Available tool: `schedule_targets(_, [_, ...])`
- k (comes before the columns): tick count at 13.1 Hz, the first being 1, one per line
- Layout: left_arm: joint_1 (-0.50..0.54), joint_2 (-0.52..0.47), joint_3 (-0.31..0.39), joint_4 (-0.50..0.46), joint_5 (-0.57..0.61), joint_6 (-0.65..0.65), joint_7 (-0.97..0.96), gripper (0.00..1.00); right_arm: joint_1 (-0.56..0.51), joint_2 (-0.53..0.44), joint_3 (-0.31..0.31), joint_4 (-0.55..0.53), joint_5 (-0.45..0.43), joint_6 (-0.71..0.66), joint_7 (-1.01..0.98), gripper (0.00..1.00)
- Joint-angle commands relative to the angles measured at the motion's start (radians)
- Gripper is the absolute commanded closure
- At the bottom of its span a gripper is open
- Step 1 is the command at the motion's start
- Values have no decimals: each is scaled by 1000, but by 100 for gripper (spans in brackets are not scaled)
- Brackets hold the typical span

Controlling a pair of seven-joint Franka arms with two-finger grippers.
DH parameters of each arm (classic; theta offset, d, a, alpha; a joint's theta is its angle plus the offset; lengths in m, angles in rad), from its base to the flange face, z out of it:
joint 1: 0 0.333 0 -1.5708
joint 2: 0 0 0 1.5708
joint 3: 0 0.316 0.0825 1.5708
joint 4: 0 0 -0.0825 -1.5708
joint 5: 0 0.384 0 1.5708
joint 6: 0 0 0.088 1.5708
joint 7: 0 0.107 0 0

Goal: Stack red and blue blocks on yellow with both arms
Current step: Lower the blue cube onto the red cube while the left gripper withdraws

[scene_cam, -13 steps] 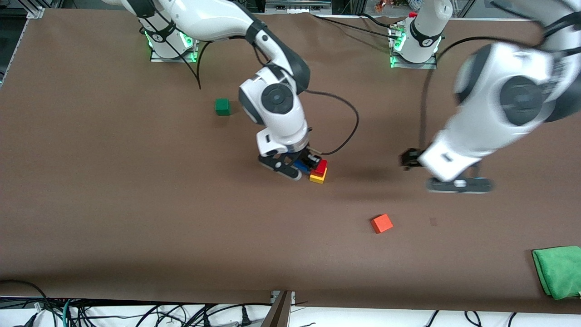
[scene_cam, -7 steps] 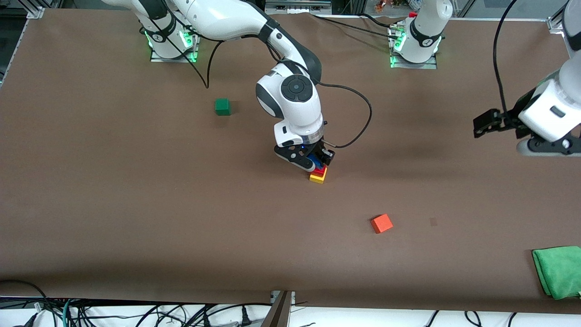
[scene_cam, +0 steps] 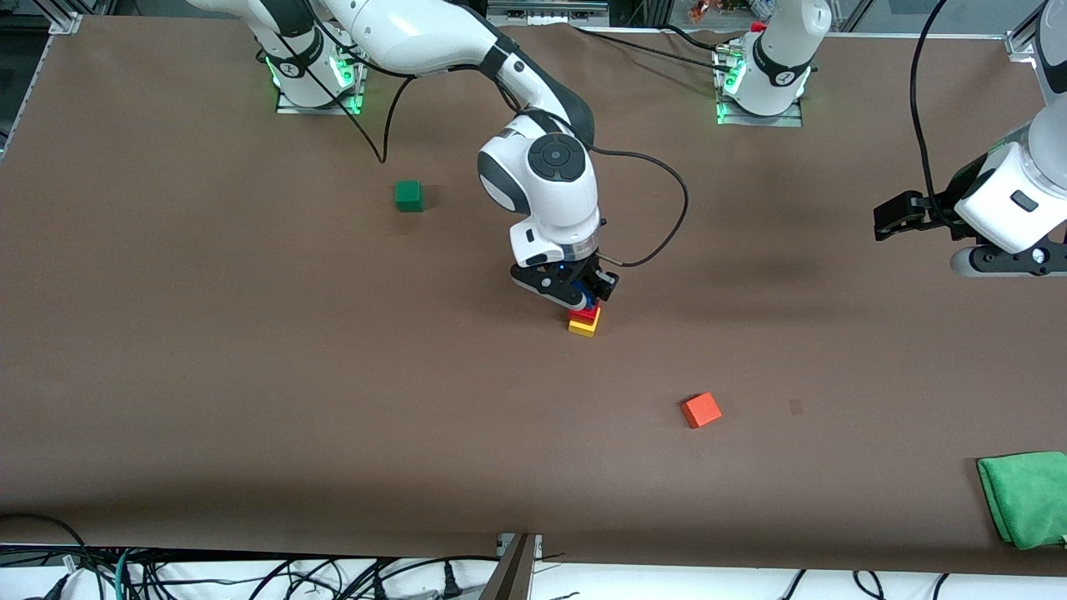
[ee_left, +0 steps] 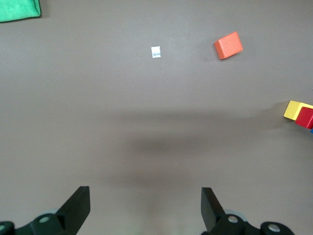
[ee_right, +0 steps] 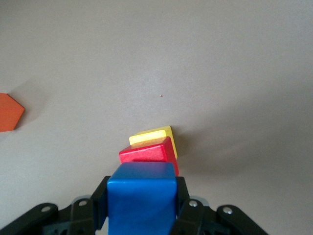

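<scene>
Blue block (ee_right: 142,193) sat clamped in my right gripper (scene_cam: 581,293) above red block (scene_cam: 587,314) on yellow (scene_cam: 583,327); left gripper (ee_left: 145,208) waited, gaping wide and empty, over bare table (scene_cam: 250,375).

**Setting: the work table and its edges**

A brown mat (scene_cam: 250,375) covers the table. A green cloth (scene_cam: 1025,497) lies at the left arm's end. Tangled black cables (scene_cam: 208,575) run along the white edge nearest the front camera.
</scene>
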Motion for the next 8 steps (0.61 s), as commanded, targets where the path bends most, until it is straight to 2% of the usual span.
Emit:
schedule_targets(1, [5,-6,0,1,-15,1,10,0,10,27,-11,48,-19,2,24,67])
schedule_targets(3, [7,-5,0,1,-13,3,17,0,8,29,-11,50,-19,19,24,57])
schedule_targets(5, [7,6,0,6,-12,4,20,0,7,29,-12,50,-19,37,22,25])
schedule_targets(6, [7,6,0,6,-10,4,22,0,7,29,-23,50,-17,46,19,0])
schedule_targets(8, [7,6,0,6,-12,4,20,0,7,27,-26,50,-16,43,17,0])
